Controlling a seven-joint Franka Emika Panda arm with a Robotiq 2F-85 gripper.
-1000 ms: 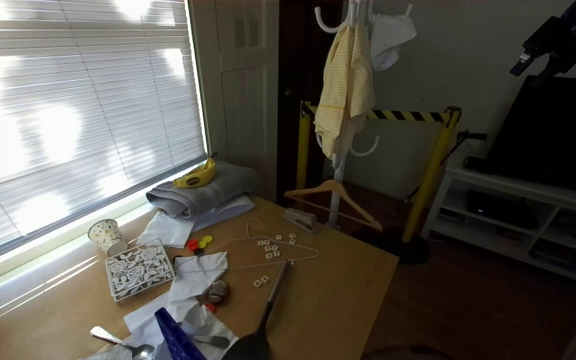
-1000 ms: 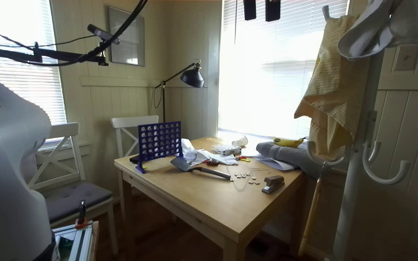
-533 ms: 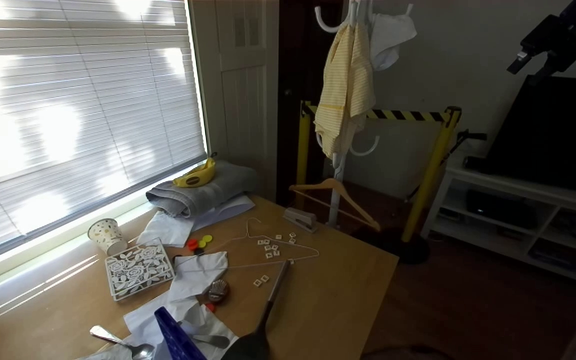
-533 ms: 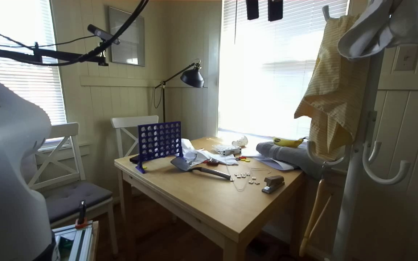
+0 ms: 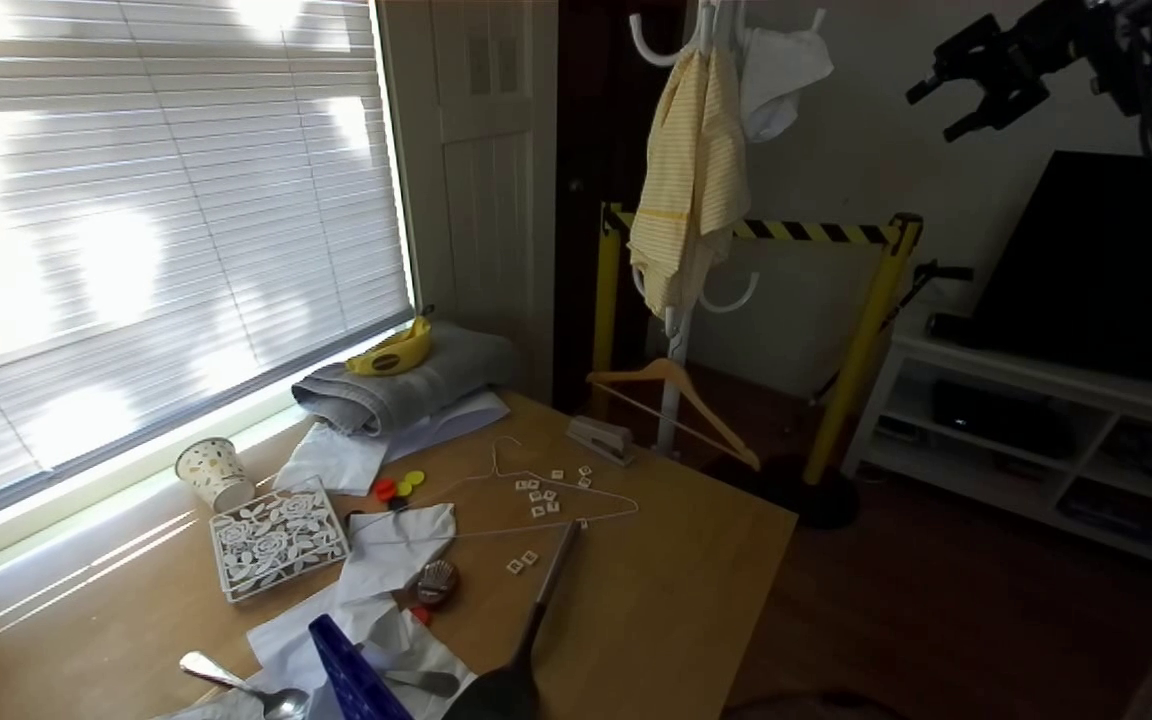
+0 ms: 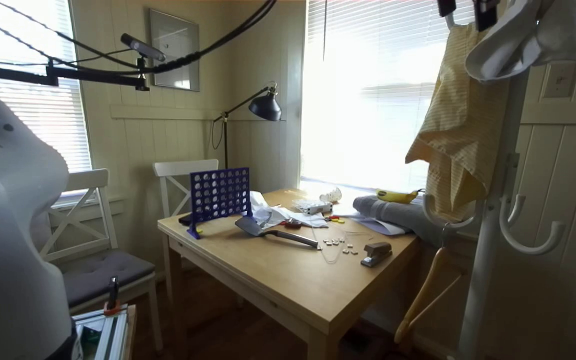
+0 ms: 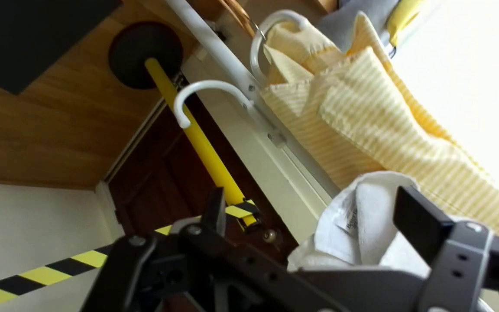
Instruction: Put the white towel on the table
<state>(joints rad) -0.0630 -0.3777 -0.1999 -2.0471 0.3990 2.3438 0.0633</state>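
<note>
We see the gripper (image 5: 939, 111) up high, its fingers (image 7: 420, 223) spread wide, and it has hold of nothing but air. Closest to it, yet apart from it in an exterior view, the white towel (image 5: 784, 80) hangs over an upper hook (image 5: 819, 19) of the coat rack (image 6: 480, 270); from the wrist we look at the towel through the gap between the fingers, a small printed tag (image 7: 350, 221) showing. Past the towel from the gripper, we find the yellow striped cloth (image 5: 693, 190) on the same rack, and lower than the gripper a wooden hanger (image 6: 424, 291) hanging at a tilt from a lower hook (image 7: 255, 54). Under the gripper in an exterior view we also make out a yellow barrier post (image 5: 851, 380) and a dark screen (image 5: 1126, 270) on a low white stand (image 5: 1066, 380). Well below the gripper and to one side we have the table (image 6: 268, 265). On it, toward the rack, sits a stapler (image 6: 377, 253); next come letter tiles (image 5: 536, 496), a spatula (image 6: 290, 237) and the folded grey cloth (image 5: 466, 360) with a yellow banana-shaped pouch (image 5: 398, 350) on top, while farther from the gripper the blue grid (image 6: 220, 195) stands upright.
</note>
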